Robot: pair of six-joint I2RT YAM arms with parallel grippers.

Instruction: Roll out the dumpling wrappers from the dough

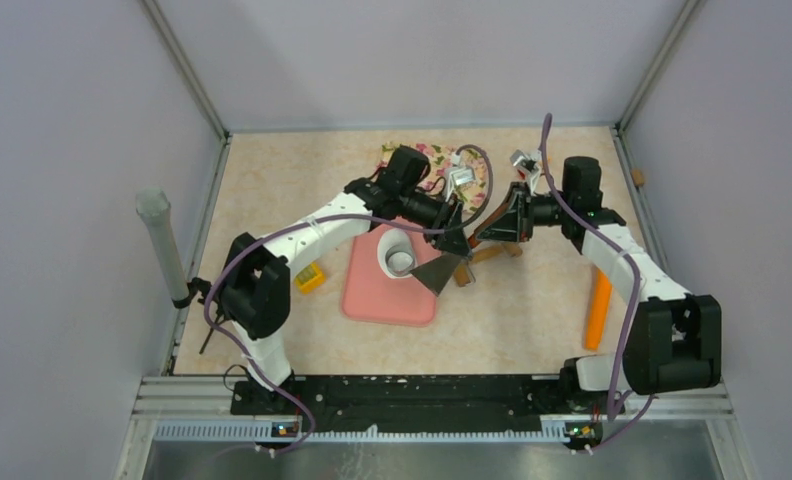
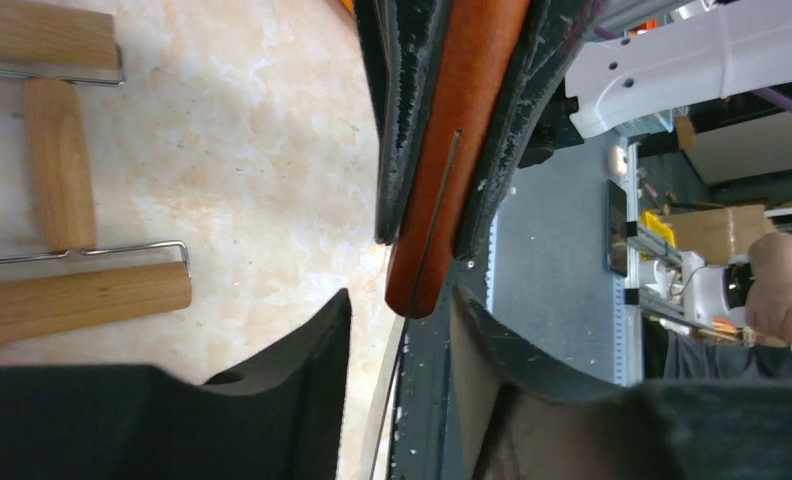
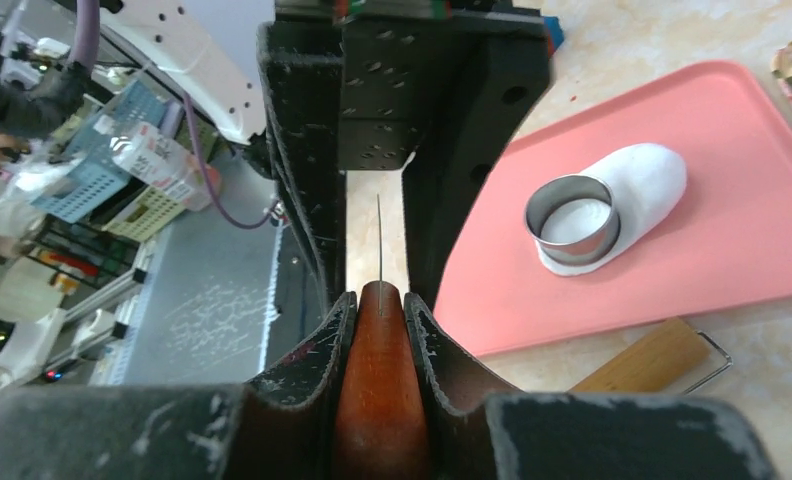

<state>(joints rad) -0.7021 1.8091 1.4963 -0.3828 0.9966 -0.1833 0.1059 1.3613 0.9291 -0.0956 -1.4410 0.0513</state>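
The dough [image 1: 390,243] is a flattened white sheet on the pink mat [image 1: 384,298]. A silver metal ring [image 1: 402,263] sits on the dough's near end. It shows too in the right wrist view, dough [image 3: 647,180], ring [image 3: 572,215], mat [image 3: 742,250]. No separate dumpling wrapper shows. My right gripper [image 3: 377,300] is shut on a red-brown wooden handle [image 3: 380,400] with a thin metal blade. My left gripper [image 2: 402,305] is open, facing that handle [image 2: 452,130], its jaws either side of the blade's edge. The two grippers meet just right of the mat, left [image 1: 455,243] and right [image 1: 487,230].
A wooden roller with a wire frame [image 1: 492,252] lies on the table below the grippers and shows in the left wrist view [image 2: 60,160]. An orange stick [image 1: 598,305] lies at the right. A yellow block [image 1: 310,276] sits left of the mat, and a floral cloth [image 1: 427,158] at the back.
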